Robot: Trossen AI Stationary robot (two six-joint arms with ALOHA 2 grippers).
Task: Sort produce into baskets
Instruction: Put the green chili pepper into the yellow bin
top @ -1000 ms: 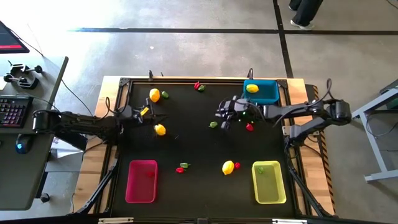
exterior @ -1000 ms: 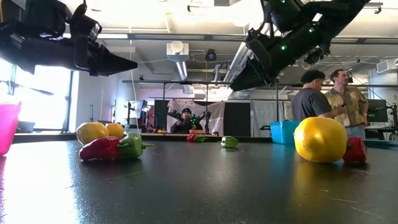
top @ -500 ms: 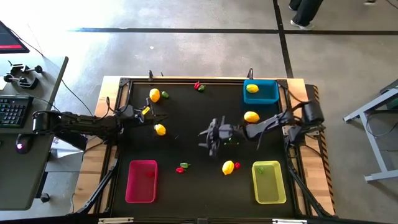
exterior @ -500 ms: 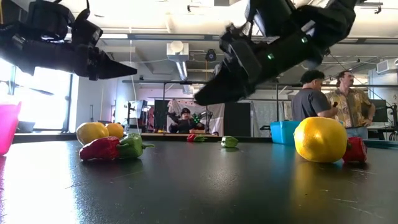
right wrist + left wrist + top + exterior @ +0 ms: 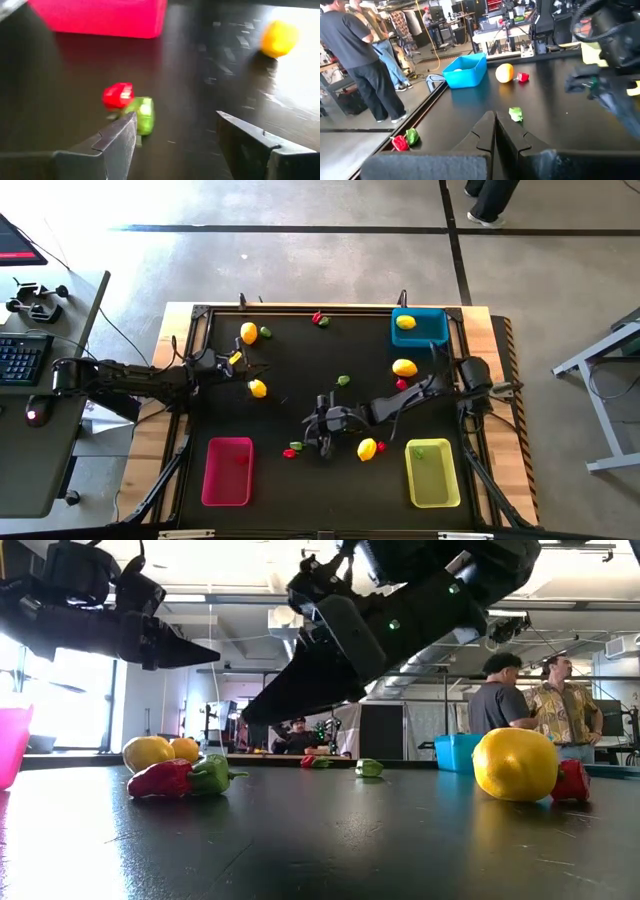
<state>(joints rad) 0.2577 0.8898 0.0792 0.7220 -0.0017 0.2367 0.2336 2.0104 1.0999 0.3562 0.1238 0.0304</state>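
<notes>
Black tabletop, right gripper spread wide over the touching red pepper and green pepper near the pink basket; they look light, hard, slick, so pinch the green body crosswise; left gripper pressed closed, idle far-left.

- Black matte tabletop, set in a light wooden frame.
- Grey side desk left of the table, carrying a black keyboard and a dark mouse.
- Grey concrete floor crossed by black tape lines.
- Two people stand beyond the table: one in a dark shirt, one in a patterned shirt.
</notes>
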